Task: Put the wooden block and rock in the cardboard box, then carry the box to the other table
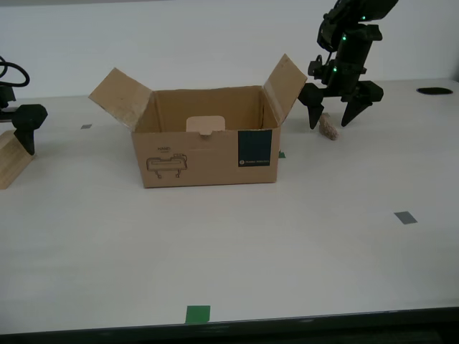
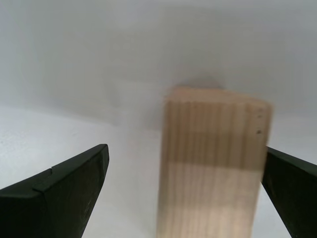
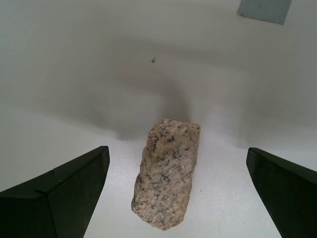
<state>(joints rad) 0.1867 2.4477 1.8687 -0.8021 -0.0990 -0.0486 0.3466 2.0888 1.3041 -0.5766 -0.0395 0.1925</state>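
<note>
The cardboard box (image 1: 204, 154) stands open on the white table (image 1: 287, 244), flaps spread, nothing visible inside it. The rock (image 1: 329, 130) lies on the table just past the box's flap on the exterior view's right. My first gripper (image 1: 329, 120) hangs open over it, a finger on each side; the rock (image 3: 167, 178) shows between the jaws. At the exterior view's left edge lies the wooden block (image 1: 10, 163). My second gripper (image 2: 187, 148) is open around the wooden block (image 2: 213, 163), one finger close against its side. The other table is out of view.
Green tape marks (image 1: 198, 313) and grey tape marks (image 1: 405, 218) dot the table. A dark flat disc (image 1: 434, 91) lies at the far edge on the exterior view's right. The table's front edge runs along the bottom of the exterior view.
</note>
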